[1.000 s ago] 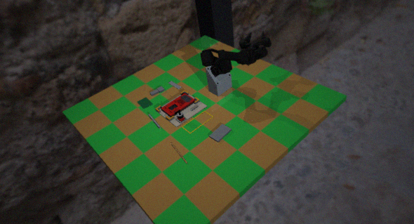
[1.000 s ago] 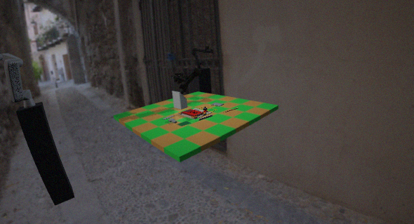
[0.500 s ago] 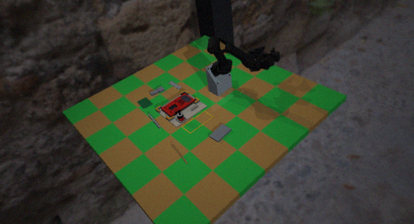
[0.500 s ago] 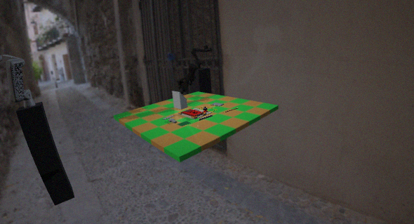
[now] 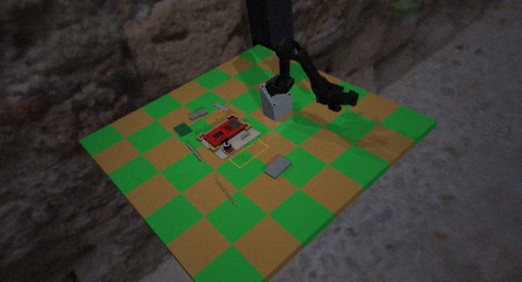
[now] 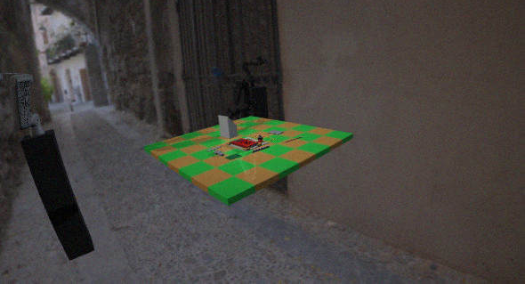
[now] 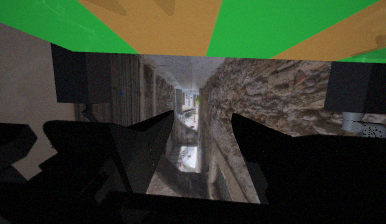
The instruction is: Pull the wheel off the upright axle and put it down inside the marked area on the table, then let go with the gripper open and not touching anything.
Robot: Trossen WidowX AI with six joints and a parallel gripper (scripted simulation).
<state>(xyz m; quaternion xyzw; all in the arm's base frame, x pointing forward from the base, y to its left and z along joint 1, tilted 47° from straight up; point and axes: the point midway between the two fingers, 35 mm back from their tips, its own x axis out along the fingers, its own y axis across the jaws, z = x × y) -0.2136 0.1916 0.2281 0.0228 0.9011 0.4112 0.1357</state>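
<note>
Wheel (image 5: 226, 146) on its axle too small to make out, arm's upper column (image 5: 269, 15) cut by top edge, desk (image 7: 159, 30) cropped in wrist view, jaws' bases lost in black.

Table (image 5: 133, 179) matt, smooth; grey plate (image 5: 278, 166) matt; hand (image 5: 349, 98) matt black.

Pretty dim and soft all round, stone backdrop blurry. The checkered table (image 5: 186, 247) is the only bright thing. Arm's shadow falls beside the claw (image 5: 349, 99); wrist view is mostly black silhouettes.
</note>
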